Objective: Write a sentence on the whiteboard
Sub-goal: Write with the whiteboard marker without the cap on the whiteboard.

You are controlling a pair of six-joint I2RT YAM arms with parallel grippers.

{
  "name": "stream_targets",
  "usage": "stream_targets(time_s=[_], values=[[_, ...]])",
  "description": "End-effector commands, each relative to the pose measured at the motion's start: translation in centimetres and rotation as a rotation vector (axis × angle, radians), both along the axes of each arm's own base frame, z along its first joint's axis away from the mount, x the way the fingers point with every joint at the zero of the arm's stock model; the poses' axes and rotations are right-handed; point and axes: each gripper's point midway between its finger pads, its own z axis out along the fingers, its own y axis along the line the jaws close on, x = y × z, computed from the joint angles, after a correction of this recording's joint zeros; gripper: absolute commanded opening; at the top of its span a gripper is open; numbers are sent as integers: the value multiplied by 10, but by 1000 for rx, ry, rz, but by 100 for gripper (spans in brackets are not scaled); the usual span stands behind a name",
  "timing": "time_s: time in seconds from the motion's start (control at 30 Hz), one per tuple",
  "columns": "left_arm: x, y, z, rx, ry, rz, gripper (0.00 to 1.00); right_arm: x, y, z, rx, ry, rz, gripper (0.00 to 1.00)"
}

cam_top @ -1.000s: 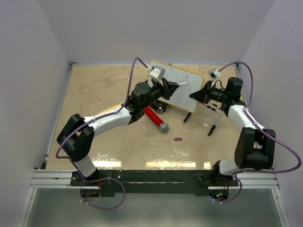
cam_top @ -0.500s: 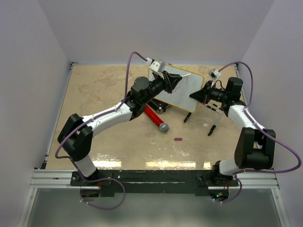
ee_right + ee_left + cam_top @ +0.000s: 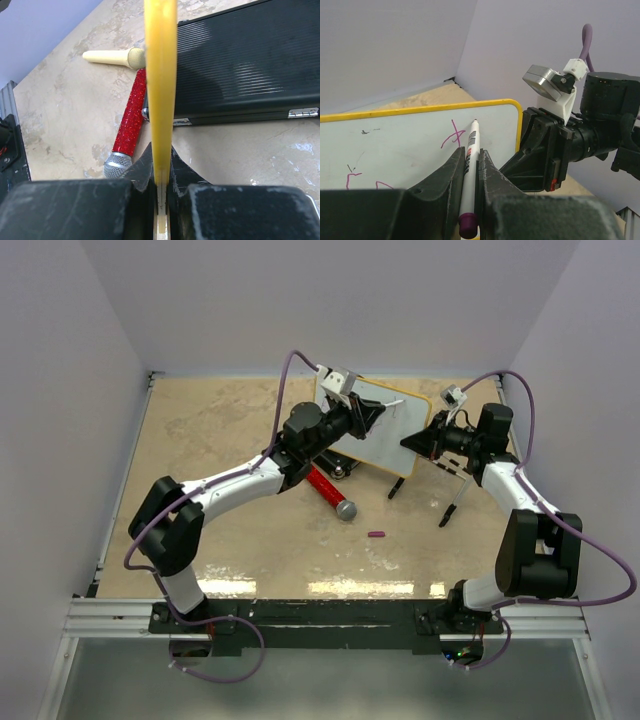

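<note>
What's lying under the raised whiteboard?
Right wrist view: a black case, a red glitter microphone and a cream microphone lie on the table below the whiteboard. From above, the board and left arm hide most of the case and the cream microphone.

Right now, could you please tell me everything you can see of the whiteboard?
The whiteboard is a small white rectangle with rounded corners and a thin yellow rim, held tilted above the table. The right gripper is shut on its rim. A few magenta strokes mark its smooth face, which the tip of the marker in the left gripper seems to touch.
</note>
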Motion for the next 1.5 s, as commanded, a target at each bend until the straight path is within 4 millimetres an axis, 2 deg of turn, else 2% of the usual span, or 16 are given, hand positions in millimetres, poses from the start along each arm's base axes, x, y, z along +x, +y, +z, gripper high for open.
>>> stream_targets(time_s=[0.0, 0.2, 0.53, 0.83, 1.13, 1.3, 1.47], values=[[6, 1, 18, -10, -54, 31, 0, 2, 0, 16, -29, -72, -1, 0], [12, 0, 8, 16, -41, 46, 0, 2, 0, 16, -29, -72, -1, 0], [7, 2, 1, 25, -26, 34, 0, 2, 0, 16, -28, -72, 0, 0], [1, 7, 13, 8, -39, 33, 0, 2, -1, 16, -30, -72, -4, 0], [1, 8, -1, 36, -8, 38, 0, 2, 0, 16, -30, -73, -2, 0], [-1, 9, 4, 25, -20, 32, 0, 2, 0, 17, -30, -75, -2, 0], [-9, 15, 22, -17, -62, 28, 0, 2, 0, 16, -29, -72, -3, 0]])
